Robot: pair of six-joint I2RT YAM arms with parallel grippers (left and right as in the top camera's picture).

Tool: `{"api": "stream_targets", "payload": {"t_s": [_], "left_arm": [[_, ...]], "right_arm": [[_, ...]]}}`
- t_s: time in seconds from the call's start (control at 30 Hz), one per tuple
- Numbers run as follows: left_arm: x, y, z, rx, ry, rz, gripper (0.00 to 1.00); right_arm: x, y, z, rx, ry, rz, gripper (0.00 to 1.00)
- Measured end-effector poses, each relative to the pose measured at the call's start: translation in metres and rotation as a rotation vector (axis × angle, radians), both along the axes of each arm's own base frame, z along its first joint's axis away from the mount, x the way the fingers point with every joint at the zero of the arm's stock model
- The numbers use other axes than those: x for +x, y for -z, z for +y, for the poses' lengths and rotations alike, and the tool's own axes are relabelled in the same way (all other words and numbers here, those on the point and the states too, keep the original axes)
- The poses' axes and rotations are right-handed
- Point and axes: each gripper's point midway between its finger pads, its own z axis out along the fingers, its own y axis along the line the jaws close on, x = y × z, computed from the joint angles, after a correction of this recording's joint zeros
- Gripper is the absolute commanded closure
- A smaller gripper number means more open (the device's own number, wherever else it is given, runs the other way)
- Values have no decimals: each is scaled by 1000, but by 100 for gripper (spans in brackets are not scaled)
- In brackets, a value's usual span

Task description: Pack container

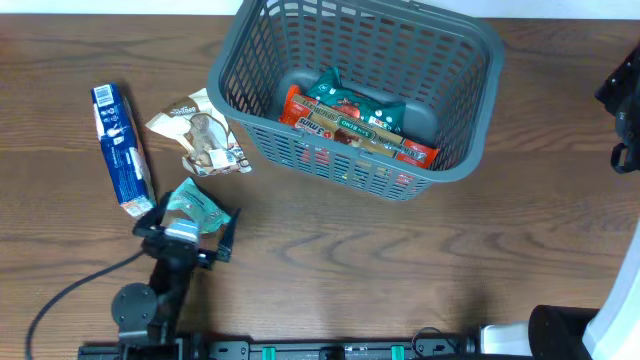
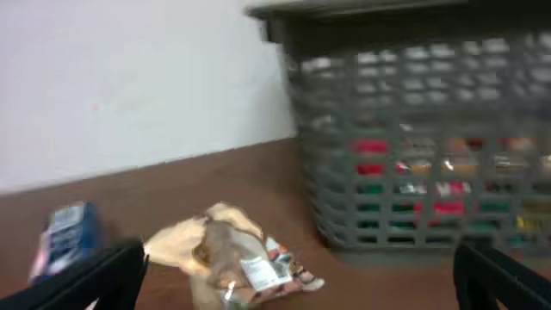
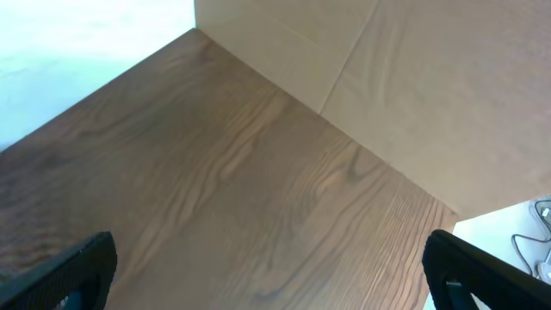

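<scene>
Container [image 1: 245,70] stood at the far middle of the desk [image 1: 400,260], a dark grey slotted basket holding red and green packets [image 1: 355,120]. In my left wrist view it [image 2: 413,112] was blurred, its right side cut off, and only colours showed through the slots. My left gripper [image 1: 185,232] hung with its jaws spread wide, near the front left of the desk. A teal packet [image 1: 195,208] showed by those jaws in the overhead picture; I could not tell whether they touched it, and the wrist view did not show it. Between it and the container lay a crumpled cream-and-brown packet [image 1: 200,135], and a blue carton [image 1: 122,150] lay further left. My right gripper [image 3: 275,280] was wide open too, holding nothing, over bare wood, with a beige panel [image 3: 387,86] beyond. Overhead, that arm was cut off at the right edge.
</scene>
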Motion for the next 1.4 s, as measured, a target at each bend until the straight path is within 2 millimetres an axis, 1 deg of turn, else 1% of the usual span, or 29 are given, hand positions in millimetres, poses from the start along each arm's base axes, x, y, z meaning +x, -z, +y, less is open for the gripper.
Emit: {"api": "stream_targets", "payload": {"t_s": [0.03, 0.2, 0.3, 0.4, 0.53, 0.6, 0.7, 0.8, 0.97, 1.13, 1.2, 1.3, 1.4], "left_arm": [[-1, -9, 3, -16, -19, 3, 1], [-4, -54, 21, -58, -129, 143, 1], [1, -71, 25, -61, -160, 254, 1], [12, -77, 28, -55, -177, 419, 1], [24, -70, 28, -45, -182, 655, 1], [33, -70, 24, -52, -157, 728, 1], [46, -77, 13, -79, -92, 748, 1], [55, -89, 0, -108, -19, 712, 1], [55, -102, -10, -130, 46, 674, 1], [55, -125, -20, -142, 108, 592, 1], [54, -131, -22, -144, 120, 573, 2], [56, -130, -21, -172, 105, 590, 1], [63, -116, -12, -224, 30, 665, 1]], "right_arm": [[0, 0, 0, 0, 0, 0, 1], [0, 0, 0, 1, 1, -1, 1], [0, 0, 0, 2, 1, 0, 1], [0, 0, 0, 1, 2, -1, 1], [0, 0, 0, 1, 2, 0, 1], [0, 0, 0, 1, 2, 0, 1], [0, 0, 0, 1, 2, 0, 1], [0, 0, 0, 1, 3, 0, 1], [0, 0, 0, 1, 2, 0, 1], [0, 0, 0, 1, 3, 0, 1], [0, 0, 0, 1, 2, 0, 1], [0, 0, 0, 1, 2, 0, 1], [0, 0, 0, 1, 2, 0, 1]]}}
